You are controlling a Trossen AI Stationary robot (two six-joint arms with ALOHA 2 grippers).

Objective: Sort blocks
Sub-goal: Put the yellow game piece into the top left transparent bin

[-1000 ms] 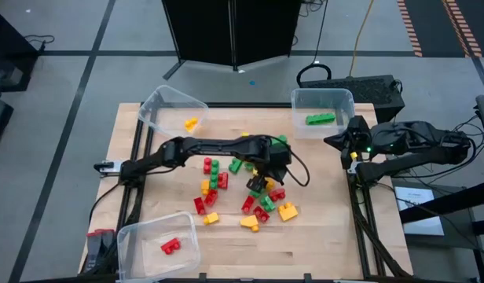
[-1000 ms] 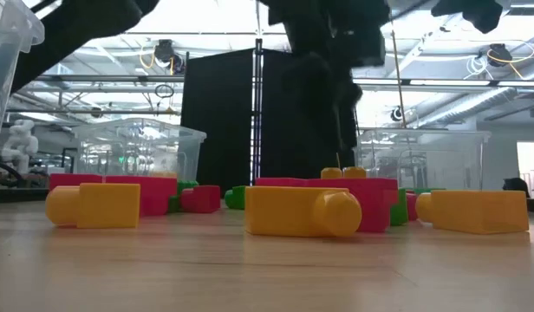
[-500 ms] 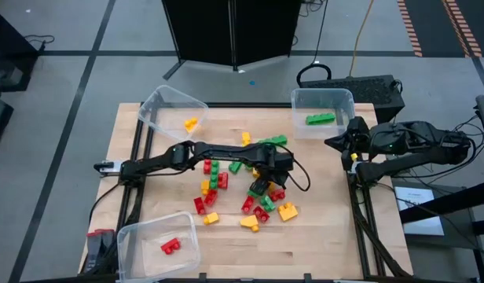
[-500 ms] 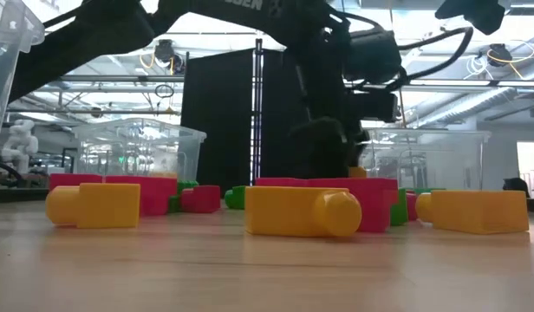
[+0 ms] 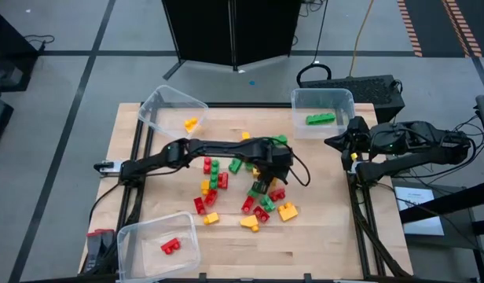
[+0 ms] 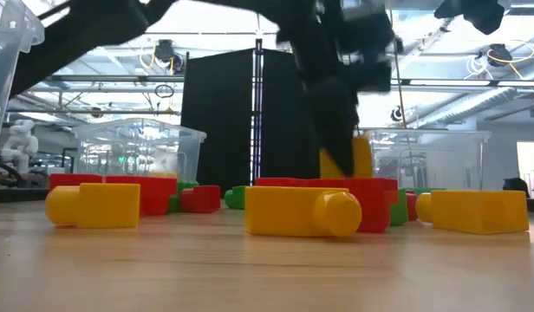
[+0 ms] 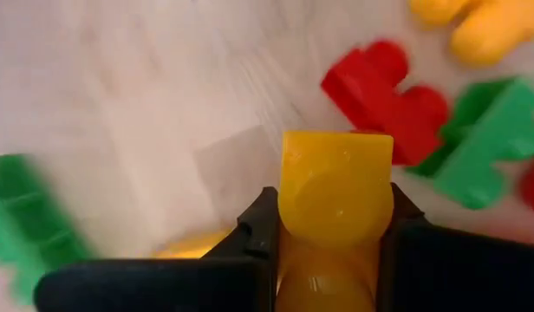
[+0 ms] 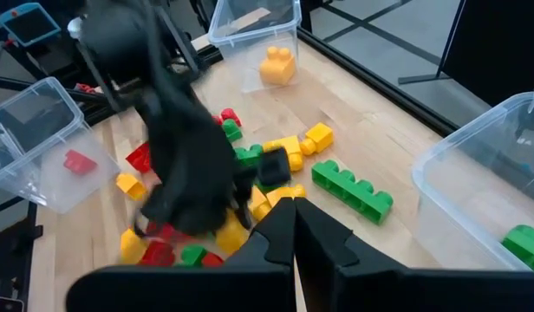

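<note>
**Left arm lifts a yellow brick above the pile**

Three clear plastic bins stand on the pale wooden table (image 5: 320,244). The far-left bin (image 5: 170,108) holds one yellow brick (image 5: 191,123), the far-right bin (image 5: 324,110) one long green brick (image 5: 320,119), and the near-left bin (image 5: 157,244) one red brick (image 5: 170,246).

The left gripper (image 7: 335,232) hangs over the middle of the pile, its two dark fingers clenched on a smooth, glossy yellow block (image 7: 336,186) with a rounded stud. In the low view this block (image 6: 347,158) sits clear of the tabletop, above the red bricks.

The loose blocks (image 5: 242,187) lie scattered mid-table in red, yellow and green, stubby and long, all studded; their number is too crowded to count exactly. Nearest the low camera lie three yellow bricks on their sides, the middle one (image 6: 303,211) showing a round stud.

The right gripper (image 8: 295,227) waits at the table's right edge, fingers pressed together and holding nothing.
</note>
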